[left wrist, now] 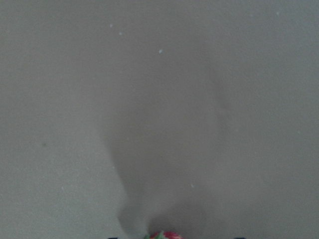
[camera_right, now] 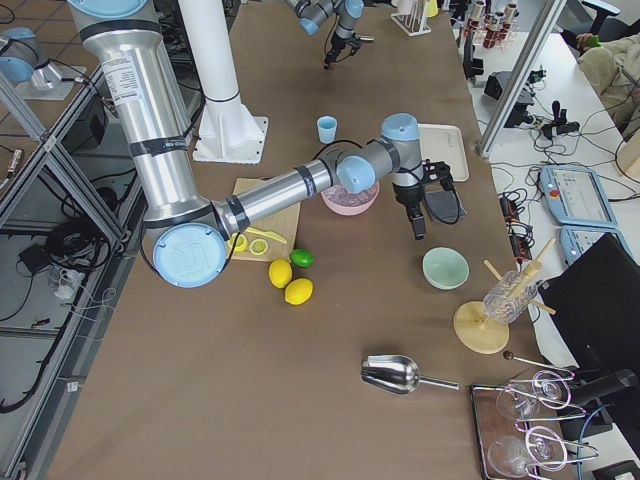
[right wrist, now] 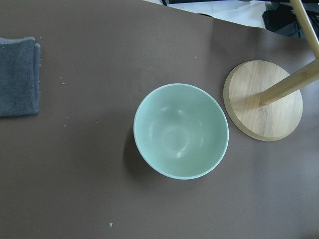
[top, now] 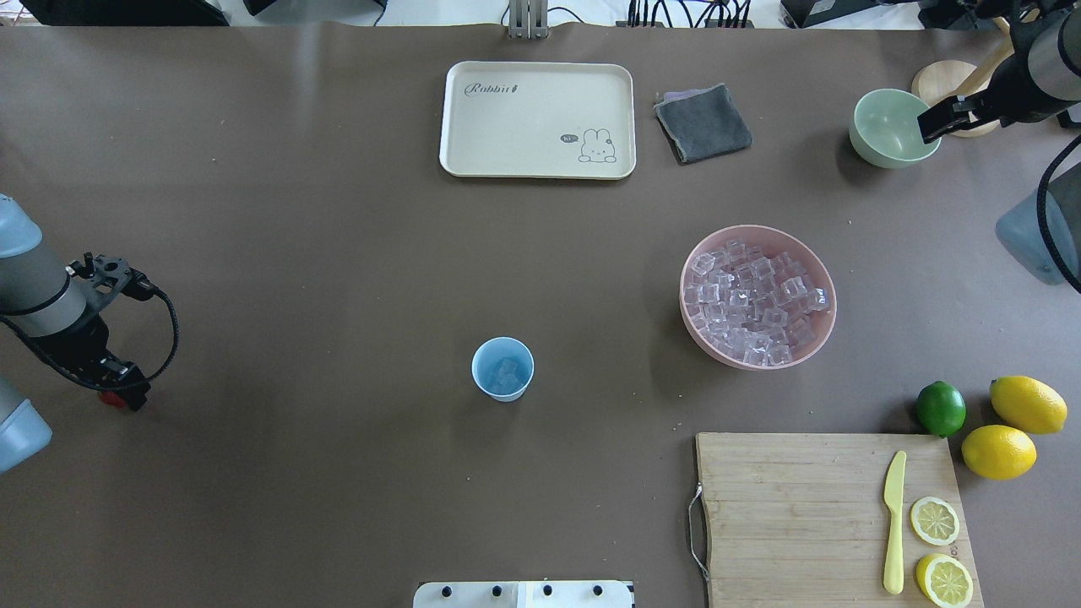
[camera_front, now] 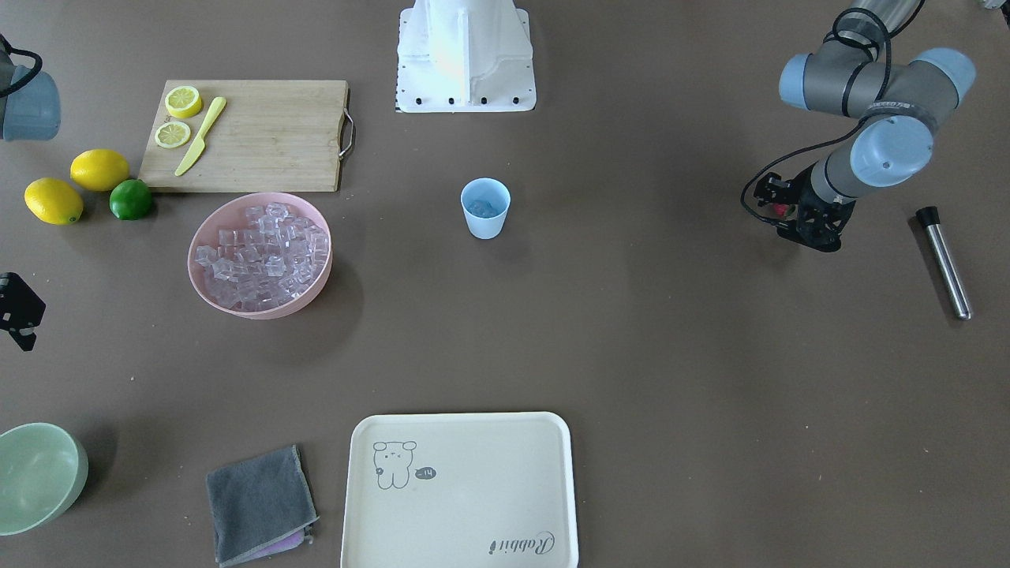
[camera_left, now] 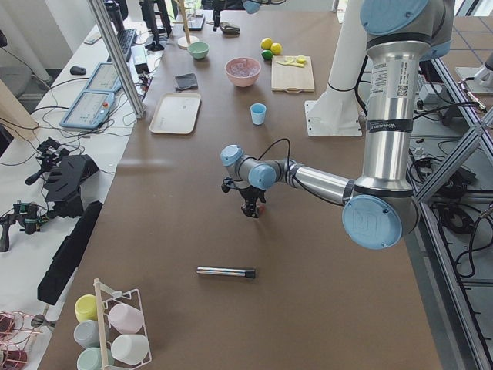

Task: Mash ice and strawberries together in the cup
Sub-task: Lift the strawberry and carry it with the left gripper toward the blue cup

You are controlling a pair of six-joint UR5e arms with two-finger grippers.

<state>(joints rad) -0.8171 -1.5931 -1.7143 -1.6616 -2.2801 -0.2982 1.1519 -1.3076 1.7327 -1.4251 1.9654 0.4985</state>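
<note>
Low over the tabletop (camera_front: pixel 631 355) on the robot's left, the left end effector (camera_front: pixel 777 211) is clenched on the strawberry (left wrist: pixel 164 235), a small, soft berry that likely bruises, so a light pinch across its body suits. Well apart at mid-table stands the cup (camera_front: pixel 483 225), light and tippy, with slick ice (camera_front: pixel 483 207) inside. Beyond, above the green bowl (top: pixel 870 148), hangs the right end effector (top: pixel 929 127), open or closed I cannot tell.

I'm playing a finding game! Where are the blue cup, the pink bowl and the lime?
blue cup (camera_front: pixel 484 225), front-facing view, on its outer wall.
pink bowl (camera_front: pixel 254 310), front-facing view, on its near wall.
lime (camera_front: pixel 130 199), front-facing view, on its middle.
</note>
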